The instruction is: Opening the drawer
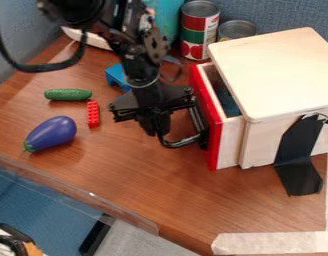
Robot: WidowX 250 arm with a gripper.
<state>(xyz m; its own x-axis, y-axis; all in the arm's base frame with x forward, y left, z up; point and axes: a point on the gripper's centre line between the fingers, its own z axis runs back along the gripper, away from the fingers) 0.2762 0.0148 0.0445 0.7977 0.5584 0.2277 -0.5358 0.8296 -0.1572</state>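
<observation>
1 gripper (pixel 155 124) hangs at the black handle (pixel 182 143), nearly closed, and the red-fronted drawer (pixel 212 122), partly out of its wooden box (pixel 277 75), wants a slow, level pull straight outward, without twisting the handle

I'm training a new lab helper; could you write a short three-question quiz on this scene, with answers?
1. The red-fronted wooden drawer is: (a) fully shut, (b) partly open, (c) lying loose on the table.
2. True or false: the black gripper is beside the drawer's black metal handle.
3. Fill in: a shiny purple toy ____ lies on the brown wood-look table.

Key: 1 b; 2 true; 3 eggplant.
</observation>
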